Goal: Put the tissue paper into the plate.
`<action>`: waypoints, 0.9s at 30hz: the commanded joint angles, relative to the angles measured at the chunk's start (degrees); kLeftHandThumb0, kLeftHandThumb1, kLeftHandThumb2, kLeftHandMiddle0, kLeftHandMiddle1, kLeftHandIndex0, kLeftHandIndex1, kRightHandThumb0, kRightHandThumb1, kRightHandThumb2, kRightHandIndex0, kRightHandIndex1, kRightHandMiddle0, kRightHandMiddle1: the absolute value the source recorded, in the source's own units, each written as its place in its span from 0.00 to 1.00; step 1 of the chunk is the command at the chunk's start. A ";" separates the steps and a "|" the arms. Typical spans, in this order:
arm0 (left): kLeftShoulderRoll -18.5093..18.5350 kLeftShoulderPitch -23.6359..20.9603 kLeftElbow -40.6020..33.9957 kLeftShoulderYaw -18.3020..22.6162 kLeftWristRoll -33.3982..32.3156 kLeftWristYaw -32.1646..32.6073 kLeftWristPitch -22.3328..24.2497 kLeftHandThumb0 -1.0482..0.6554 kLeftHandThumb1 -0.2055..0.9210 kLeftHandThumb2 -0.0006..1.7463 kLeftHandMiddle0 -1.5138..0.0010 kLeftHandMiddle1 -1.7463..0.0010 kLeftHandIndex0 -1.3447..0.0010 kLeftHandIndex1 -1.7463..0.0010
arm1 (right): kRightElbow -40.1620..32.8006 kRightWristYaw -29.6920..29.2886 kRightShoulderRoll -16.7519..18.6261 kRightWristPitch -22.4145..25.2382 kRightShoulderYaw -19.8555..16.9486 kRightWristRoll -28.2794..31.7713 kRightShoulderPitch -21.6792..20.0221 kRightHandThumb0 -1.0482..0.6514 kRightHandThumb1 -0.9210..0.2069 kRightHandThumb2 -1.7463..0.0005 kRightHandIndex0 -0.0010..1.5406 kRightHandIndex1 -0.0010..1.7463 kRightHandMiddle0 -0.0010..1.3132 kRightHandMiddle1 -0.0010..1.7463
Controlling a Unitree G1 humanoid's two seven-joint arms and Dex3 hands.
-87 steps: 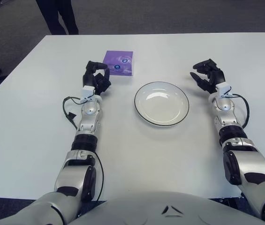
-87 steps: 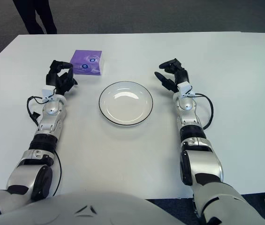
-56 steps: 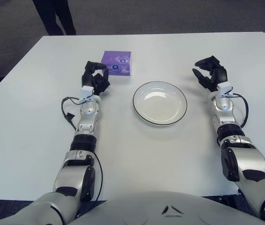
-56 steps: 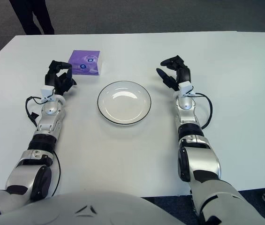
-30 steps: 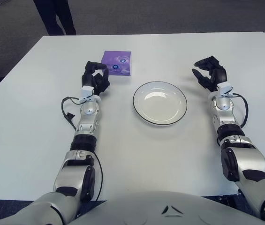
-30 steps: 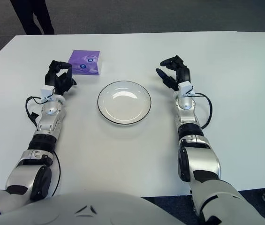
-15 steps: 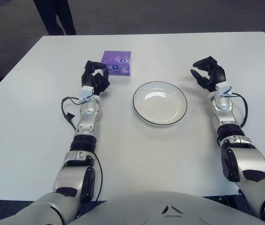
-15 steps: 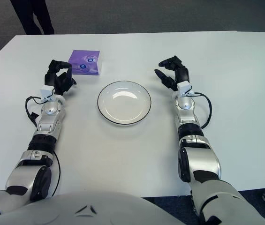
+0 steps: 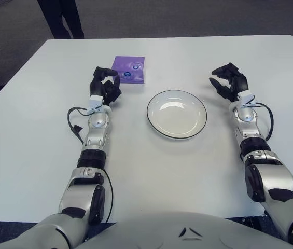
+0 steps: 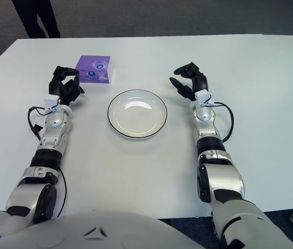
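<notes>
From where I stand, the purple tissue paper point(image 9: 130, 69) lies flat on the white table point(image 9: 27, 135), toward the far left part of it, and nothing has hold of it yet. The white plate point(image 9: 177, 114) with its dark rim sits empty in the middle, with the packet at about eleven o'clock from it and well apart. The left hand point(image 9: 105, 87) is plainly the nearer of the two: it shows just beside the packet's near left corner, and from its fingers the packet lies at roughly one to two o'clock, close but, as far as I can judge, not touching. Its fingers are curled loosely inward with nothing between them. The right hand point(image 9: 228, 85) shows on the other side of the plate, at about two o'clock from it, fingers spread and relaxed and grasping nothing; the whole plate lies between it and the packet, so I would not expect it to do the fetching. The packet looks close to square, only slightly longer along the line running away from the robot, twelve to six o'clock, so its near edge faces the robot and its left edge faces the left hand. My guess is that the left hand needs to go a little forward and to the right to get over the packet, then carry it toward four or five o'clock to reach the plate. At the far edge of the room a person's legs point(image 9: 60, 18) stand beyond the table.
</notes>
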 commanded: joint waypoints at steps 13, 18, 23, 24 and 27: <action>-1.59 7.99 3.56 -0.25 0.02 -0.34 -0.10 0.40 0.92 0.30 0.42 0.00 0.71 0.08 | 4.44 0.36 2.34 0.48 0.93 -0.68 8.81 0.61 0.00 0.90 0.35 0.75 0.40 0.75; -1.61 7.99 3.52 -0.29 0.04 -0.30 -0.06 0.40 0.91 0.31 0.42 0.00 0.72 0.08 | 4.47 0.34 2.29 0.48 0.93 -0.70 8.80 0.61 0.00 0.90 0.35 0.75 0.40 0.75; -1.58 7.98 3.46 -0.29 0.03 -0.28 0.08 0.40 0.91 0.31 0.42 0.00 0.72 0.07 | 4.50 0.28 2.26 0.52 0.93 -0.73 8.78 0.61 0.00 0.90 0.35 0.75 0.40 0.75; -1.58 7.98 3.45 -0.29 0.03 -0.28 0.10 0.40 0.91 0.31 0.42 0.00 0.72 0.07 | 4.50 0.28 2.26 0.52 0.93 -0.73 8.78 0.61 0.00 0.90 0.35 0.75 0.40 0.75; -1.57 7.99 3.40 -0.28 0.03 -0.29 0.14 0.40 0.91 0.32 0.42 0.00 0.72 0.07 | 4.48 0.33 2.26 0.51 0.93 -0.71 8.79 0.61 0.00 0.90 0.35 0.75 0.40 0.75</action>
